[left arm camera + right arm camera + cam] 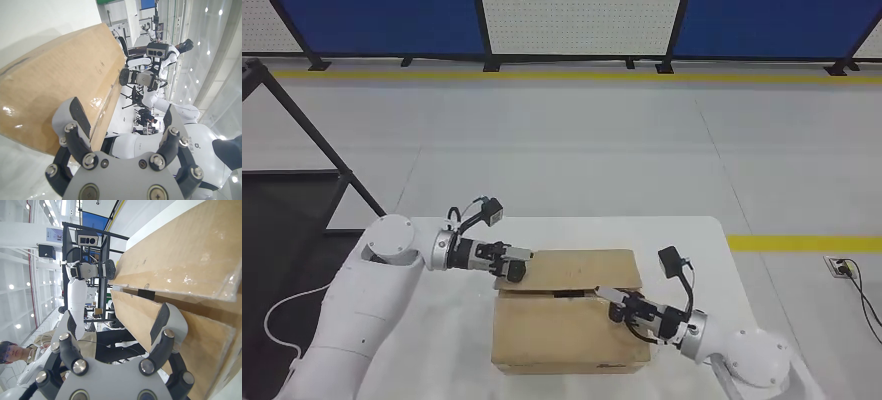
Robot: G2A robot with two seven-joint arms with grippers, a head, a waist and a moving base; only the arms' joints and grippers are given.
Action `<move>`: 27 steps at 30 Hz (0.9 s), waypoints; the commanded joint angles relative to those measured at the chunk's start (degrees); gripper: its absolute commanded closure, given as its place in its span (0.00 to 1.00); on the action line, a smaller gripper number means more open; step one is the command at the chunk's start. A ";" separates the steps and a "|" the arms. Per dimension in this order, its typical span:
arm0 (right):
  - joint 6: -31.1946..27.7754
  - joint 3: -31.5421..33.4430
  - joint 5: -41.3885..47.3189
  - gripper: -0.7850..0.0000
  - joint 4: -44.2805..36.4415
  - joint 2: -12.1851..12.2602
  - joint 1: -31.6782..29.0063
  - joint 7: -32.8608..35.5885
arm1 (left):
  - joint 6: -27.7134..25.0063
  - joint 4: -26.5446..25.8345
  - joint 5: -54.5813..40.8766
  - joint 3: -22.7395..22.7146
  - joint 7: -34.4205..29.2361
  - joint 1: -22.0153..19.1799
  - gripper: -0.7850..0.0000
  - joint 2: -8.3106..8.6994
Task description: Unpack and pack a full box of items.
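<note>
Cardboard box point(567, 335) stands mid-table point(692, 240), its flaps nearly closed and something black showing between them. Right gripper point(115, 325), fingers spread, has one finger against the near flap point(132, 311) beside the seam. Far flap point(62, 75) bears a faint handwritten mark point(100, 67), possibly two characters. Left gripper point(124, 117), likewise spread, sits at that flap's left edge.

The box point(564, 335) shows a little of its inside between its flaps point(577, 266).
</note>
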 commanded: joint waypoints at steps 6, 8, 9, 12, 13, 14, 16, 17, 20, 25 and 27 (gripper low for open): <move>-2.43 0.03 1.09 0.00 2.72 0.01 1.52 1.19 | 0.85 0.93 0.80 1.03 0.01 -0.15 0.00 0.05; -2.24 -0.08 1.13 0.00 3.80 0.00 2.28 1.37 | 0.93 0.93 0.70 1.23 0.00 -0.13 0.00 0.05; -2.11 -0.08 1.29 0.00 4.35 -0.01 2.67 1.41 | 0.86 0.83 0.70 1.33 0.00 -0.09 0.00 0.06; -1.91 0.13 1.99 0.00 5.42 -0.02 3.35 1.40 | 0.83 0.50 0.68 1.50 0.00 0.03 0.00 0.14; -1.71 0.30 2.25 0.00 5.77 0.00 3.43 1.37 | 0.87 0.40 0.64 1.51 0.00 0.07 0.00 0.18; -1.48 0.44 2.53 0.00 6.05 0.01 3.50 1.43 | 0.92 0.31 0.61 1.50 0.00 0.10 0.00 0.23; -1.30 0.68 2.86 0.00 6.59 0.06 3.62 1.64 | 0.88 0.11 0.39 1.43 0.00 0.21 0.00 0.33; -1.29 0.77 3.04 0.00 6.92 0.09 3.65 1.80 | 0.89 0.04 0.37 1.41 0.00 0.25 0.00 0.37; -1.43 0.83 3.19 0.00 7.52 0.16 3.68 2.26 | 1.05 -0.14 0.40 1.39 0.10 0.33 0.00 0.49; -1.00 0.92 3.54 0.00 8.60 0.27 3.87 3.00 | 1.37 -0.43 0.33 1.39 0.45 0.47 0.00 0.64; -0.94 0.77 3.59 0.00 8.92 0.28 4.04 3.14 | 1.40 -0.61 0.36 1.37 0.80 0.51 0.00 0.70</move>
